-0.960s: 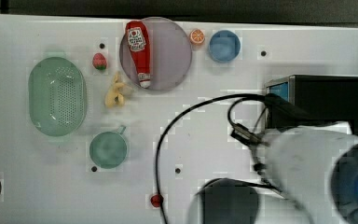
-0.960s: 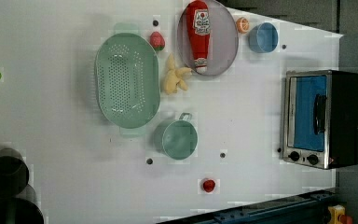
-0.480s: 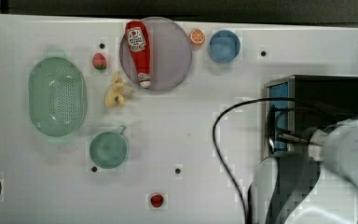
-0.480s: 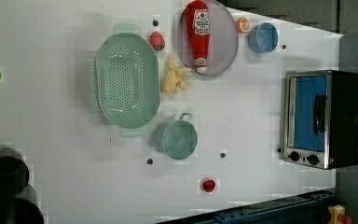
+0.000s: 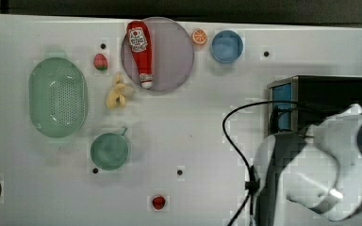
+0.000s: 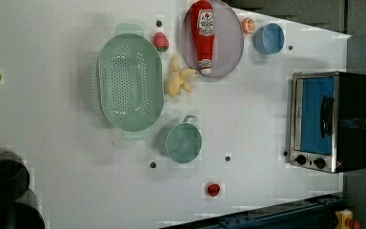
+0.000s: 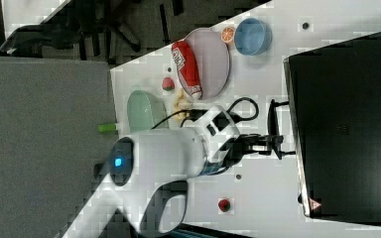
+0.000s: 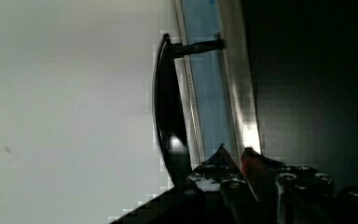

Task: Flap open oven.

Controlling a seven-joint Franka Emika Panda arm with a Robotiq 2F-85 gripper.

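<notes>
One wrist view shows the claw nearly closed beside the oven door's handle, nothing gripped

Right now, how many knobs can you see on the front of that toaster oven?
2. Both black knobs sit side by side on the toaster oven front panel beyond the glass door's end: one, the other beside it. More may be hidden.

You see the ketchup bottle lying on the grey plate. Beside that plate sit 1 orange slice, 1 blue bowl, bananas and 1 strawberry.
</notes>
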